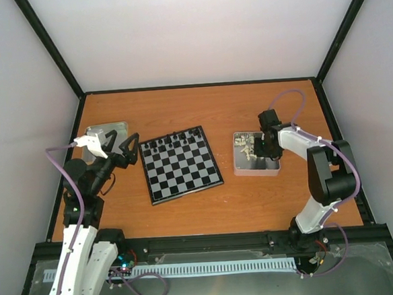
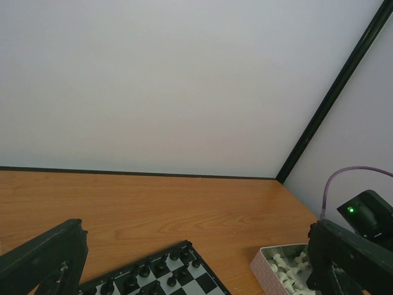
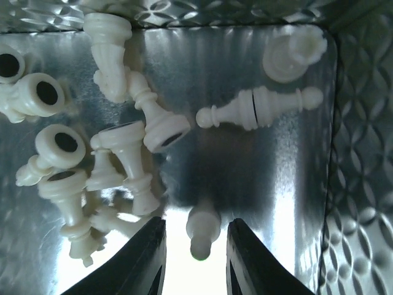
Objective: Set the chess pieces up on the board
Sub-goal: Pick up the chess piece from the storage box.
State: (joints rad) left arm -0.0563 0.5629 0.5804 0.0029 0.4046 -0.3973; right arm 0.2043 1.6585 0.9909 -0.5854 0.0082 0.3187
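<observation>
Two arms over one orange-brown wooden table (image 1: 254, 204). Largest thing on it: the board (image 1: 181, 165), flat at mid-table and slightly skewed, with black figures (image 1: 172, 141) lined along its far edge and the near rows bare of cream. Just right of the board, a silver embossed tray (image 1: 255, 169) holding the cream chess pieces (image 3: 123, 153), most tumbled in a heap to one side, none yet on the board. Far left, a second silver tray (image 1: 111, 128), contents not readable.

Left gripper (image 1: 119, 153) hovering beside that second tray, jaws spread wide, holding nothing. Right gripper (image 3: 196, 258) down inside the right-hand tray, jaws set close on either side of one lone cream piece (image 3: 202, 230), probably a pawn, standing apart from the heap. Thin slivers of light on both flanks, so cannot tell whether pinched.

Step in hand, by judgement: picking that single piece. To do it well:
- Finish the squeeze gently and squarely across the body, not the rounded head; a skewed pinch on slick metal risks a sideways squirt.
- Lift straight up, slowly, clear of the tray wall and of the bishop-shaped piece (image 3: 258, 107) nearby.
- Confirm the hold before travelling.
- Expect a standing piece to hang upright, so plan no wrist tilt.
- Lower upright onto one near-row square and release only once seated.
</observation>
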